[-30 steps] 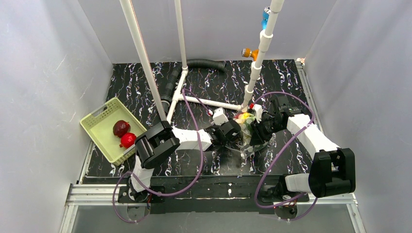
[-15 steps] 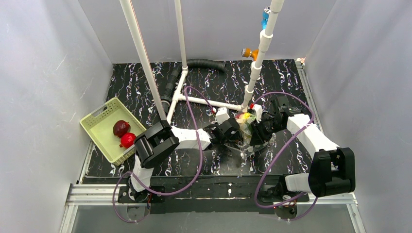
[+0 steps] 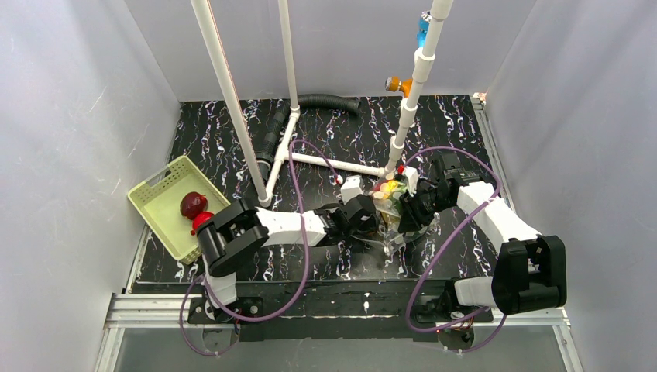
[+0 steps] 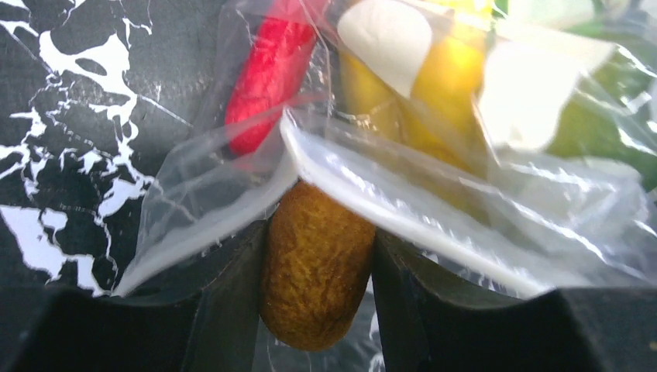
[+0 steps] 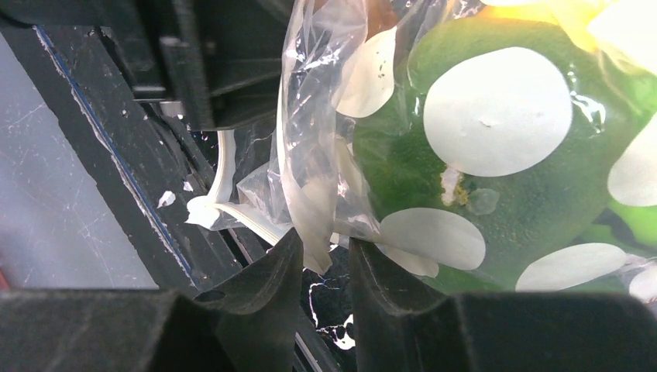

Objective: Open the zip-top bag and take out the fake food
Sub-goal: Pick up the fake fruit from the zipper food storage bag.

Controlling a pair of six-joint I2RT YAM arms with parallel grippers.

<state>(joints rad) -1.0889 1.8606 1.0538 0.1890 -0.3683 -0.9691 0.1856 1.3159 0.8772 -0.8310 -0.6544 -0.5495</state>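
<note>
Two fruits (image 3: 192, 204) in basket (image 3: 163, 206), white pipe (image 3: 411, 108) beside bag (image 3: 391, 195)

One zip-top bag (image 5: 496, 112) lies right of the middle of the tabletop (image 3: 341, 136). In it or at its mouth four pieces of fake food can be counted – one red chili (image 4: 271, 70), one yellow banana (image 4: 449, 70), one green piece (image 5: 534, 201) and one ochre piece (image 4: 314, 263); others may be hidden. One pale green perforated basket (image 3: 155, 175) sits at the tabletop's left edge with two round fruits in it – one dark red fruit (image 3: 192, 204), one red fruit (image 3: 199, 220). Three upright white pipes (image 3: 228, 101) rise from the far half, and one black corrugated hose (image 3: 325, 102) lies by the far edge.
</note>
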